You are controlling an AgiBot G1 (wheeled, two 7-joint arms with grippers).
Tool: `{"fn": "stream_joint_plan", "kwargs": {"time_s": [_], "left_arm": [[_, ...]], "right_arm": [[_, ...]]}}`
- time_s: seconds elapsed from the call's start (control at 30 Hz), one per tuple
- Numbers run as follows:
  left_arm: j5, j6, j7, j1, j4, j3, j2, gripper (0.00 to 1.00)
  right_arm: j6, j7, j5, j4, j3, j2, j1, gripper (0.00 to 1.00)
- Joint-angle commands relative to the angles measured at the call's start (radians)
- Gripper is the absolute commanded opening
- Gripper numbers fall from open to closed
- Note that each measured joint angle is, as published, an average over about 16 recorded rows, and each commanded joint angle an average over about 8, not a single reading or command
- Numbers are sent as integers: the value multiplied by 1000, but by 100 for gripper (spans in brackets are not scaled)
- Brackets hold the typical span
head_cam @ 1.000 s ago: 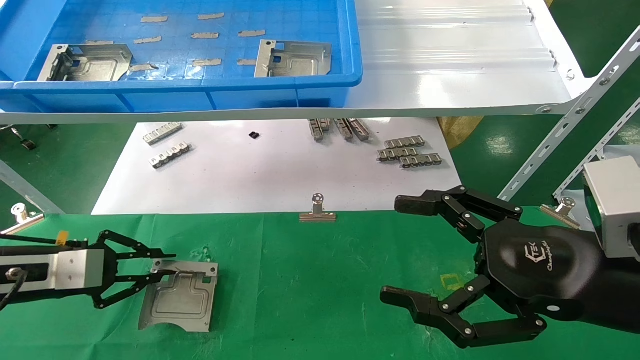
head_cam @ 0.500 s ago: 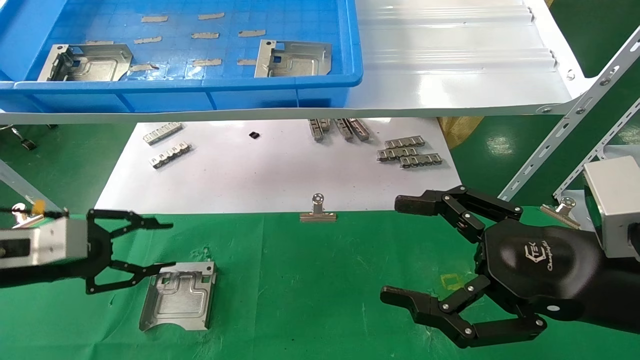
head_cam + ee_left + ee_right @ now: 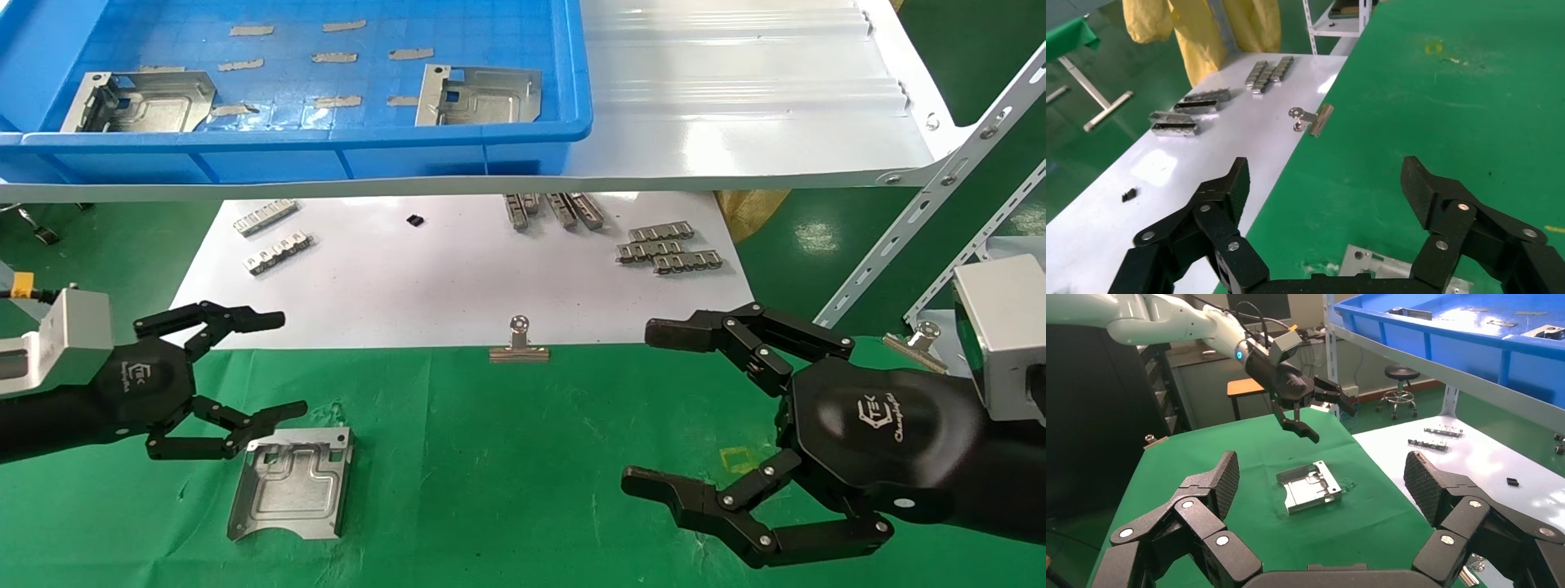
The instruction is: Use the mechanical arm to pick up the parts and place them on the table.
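One silver part point(image 3: 290, 482) lies flat on the green table point(image 3: 507, 457) at the front left, free of any hold. It also shows in the right wrist view point(image 3: 1310, 487) and, in part, in the left wrist view point(image 3: 1389, 272). My left gripper point(image 3: 286, 363) is open and empty, raised just above and behind the part's far edge; it also shows in its own wrist view point(image 3: 1324, 184) and in the right wrist view point(image 3: 1330, 422). My right gripper point(image 3: 645, 408) is open and empty, parked over the front right of the table point(image 3: 1321, 478). Two more parts point(image 3: 143, 102) point(image 3: 482, 94) lie in the blue bin point(image 3: 327, 139).
A white sheet point(image 3: 425, 278) behind the cloth carries slotted metal strips point(image 3: 670, 249). Binder clips point(image 3: 519, 347) point(image 3: 915, 339) pin the cloth's far edge. The bin stands on a white shelf point(image 3: 735, 106) that overhangs the sheet, held by a perforated metal frame point(image 3: 940, 188) at the right.
My left gripper has let go of the part, lifted away from it and turned at the wrist. The part now lies free on the cloth. The right arm has not moved.
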Motion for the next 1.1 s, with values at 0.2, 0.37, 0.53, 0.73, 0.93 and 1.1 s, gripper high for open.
{"fn": "stream_joint_plan", "kwargs": {"time_s": [0.2, 0.37, 0.53, 0.73, 0.93, 1.1], "left_arm": [[-3, -6, -30, 20, -47, -23, -6, 100], [-10, -15, -85, 55, -126, -62, -14, 100], [-17, -24, -142, 90, -206, -103, -23, 100], [-25, -35, -211, 133, -302, -151, -33, 100], [-33, -46, -279, 175, -398, -200, -43, 100], [-40, -55, -335, 210, -478, -240, -52, 100]], "right_arm": [[0, 0, 0, 0, 0, 0, 0, 100], [0, 0, 0, 0, 0, 0, 0, 100], [0, 0, 0, 0, 0, 0, 0, 100], [0, 0, 0, 0, 0, 0, 0, 100], [0, 0, 0, 0, 0, 0, 0, 100], [0, 0, 0, 0, 0, 0, 0, 100]]}}
